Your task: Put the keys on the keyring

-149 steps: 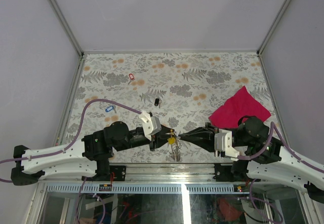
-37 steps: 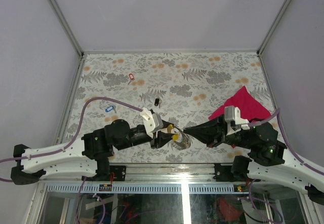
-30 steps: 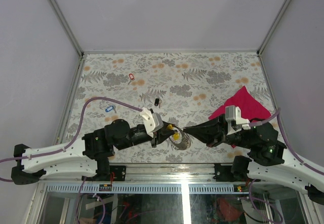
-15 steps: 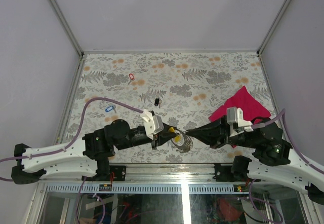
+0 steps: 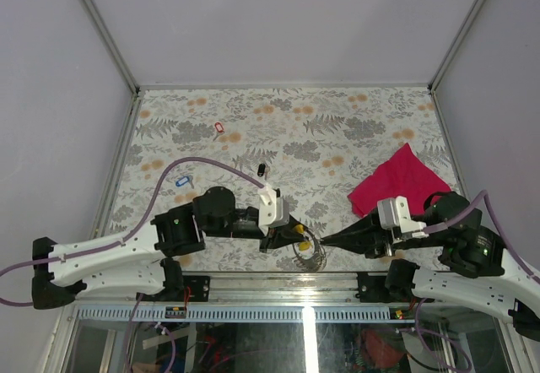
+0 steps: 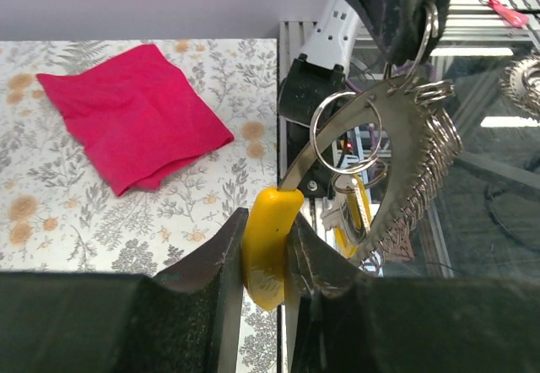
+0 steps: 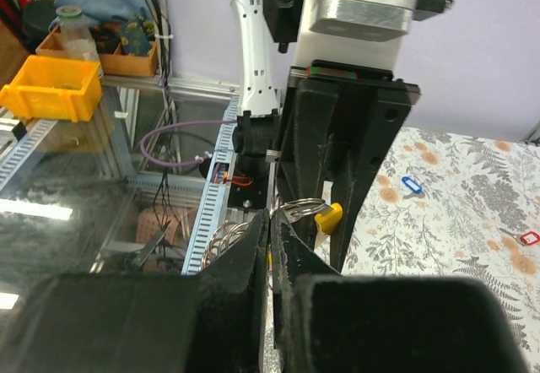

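My left gripper (image 5: pixel 285 236) is shut on the yellow piece (image 6: pixel 268 246) of the keyring (image 6: pixel 403 149), a silvery loop carrying several small rings. I hold it in the air over the near table edge (image 5: pixel 310 253). A yellow key (image 6: pixel 354 221) hangs from one small ring. My right gripper (image 5: pixel 326 240) is shut, and its tips (image 6: pixel 396 10) pinch the far end of the loop, with one ring (image 6: pixel 429 31) sticking out beside them. The yellow piece also shows in the right wrist view (image 7: pixel 329 217). The red key (image 5: pixel 218 127), black key (image 5: pixel 261 170) and blue key (image 5: pixel 183 182) lie on the table.
A magenta cloth (image 5: pixel 396 179) lies at the right of the flowered table and also shows in the left wrist view (image 6: pixel 126 116). The metal rail and glass front edge (image 5: pixel 304 284) run just below both grippers. The blue key (image 7: pixel 411 185) and red key (image 7: pixel 529 238) show in the right wrist view.
Both grippers have moved toward the near edge with the keyring between them. The left gripper has shifted right and the right gripper has drawn back and down.
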